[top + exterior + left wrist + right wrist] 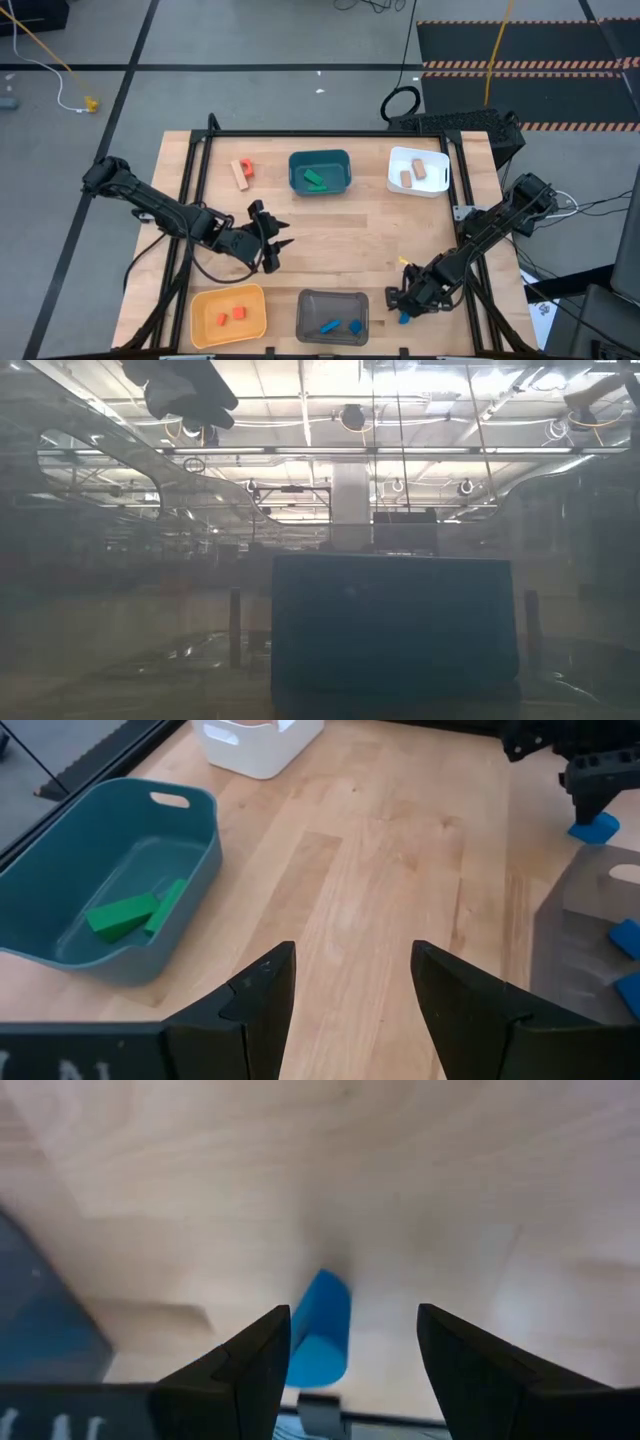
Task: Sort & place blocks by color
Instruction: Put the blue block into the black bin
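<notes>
Blue block [320, 1330] sits on the table [340, 240] between the right gripper's [403, 308] fingers, just right of the grey bin [333, 314]. Fingers stand spread, one each side of it; can't tell if either touches. Same block shows in the left wrist view under that gripper.

Other blocks:
- grey bin: two blue ones [341, 326]
- yellow bin [228, 313], front left: two orange [232, 316]
- teal bin [320, 171], back centre: two green [316, 179]
- white bin [419, 170], back right: two tan [412, 174]
- loose on the table, left of the teal bin: one tan piece [239, 175] with an orange one [246, 166] right beside it

Left gripper [272, 244] hangs over bare table left of centre, between the yellow and teal bins, fingers spread with nothing between them.

Low view is mostly filled by a dark bin wall [395, 630].
</notes>
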### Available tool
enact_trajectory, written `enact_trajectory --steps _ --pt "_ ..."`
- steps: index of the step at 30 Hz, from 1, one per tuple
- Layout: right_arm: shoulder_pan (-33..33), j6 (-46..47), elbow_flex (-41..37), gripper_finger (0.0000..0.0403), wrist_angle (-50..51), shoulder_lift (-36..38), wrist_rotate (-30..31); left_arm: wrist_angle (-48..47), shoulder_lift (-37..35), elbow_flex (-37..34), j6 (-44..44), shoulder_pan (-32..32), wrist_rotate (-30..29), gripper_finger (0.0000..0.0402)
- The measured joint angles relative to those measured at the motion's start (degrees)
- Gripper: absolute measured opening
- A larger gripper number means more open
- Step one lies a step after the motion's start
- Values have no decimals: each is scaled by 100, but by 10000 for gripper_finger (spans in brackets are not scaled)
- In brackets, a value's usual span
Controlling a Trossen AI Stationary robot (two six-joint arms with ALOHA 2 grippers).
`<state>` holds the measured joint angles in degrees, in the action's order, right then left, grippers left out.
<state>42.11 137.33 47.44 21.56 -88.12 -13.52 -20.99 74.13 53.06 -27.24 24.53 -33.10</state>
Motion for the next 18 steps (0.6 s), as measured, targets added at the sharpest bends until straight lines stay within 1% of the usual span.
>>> enact_trajectory --steps 6,14,18 --pt "0 -4 -382 206 -457 0 -4 0 0 0 0 0 0 200" --pt "0 -262 -579 166 -1038 0 -39 2 0 0 -2 -2 -2 200" --pt "-2 -504 -579 161 -1150 0 2 2 0 0 0 -2 -2 200"
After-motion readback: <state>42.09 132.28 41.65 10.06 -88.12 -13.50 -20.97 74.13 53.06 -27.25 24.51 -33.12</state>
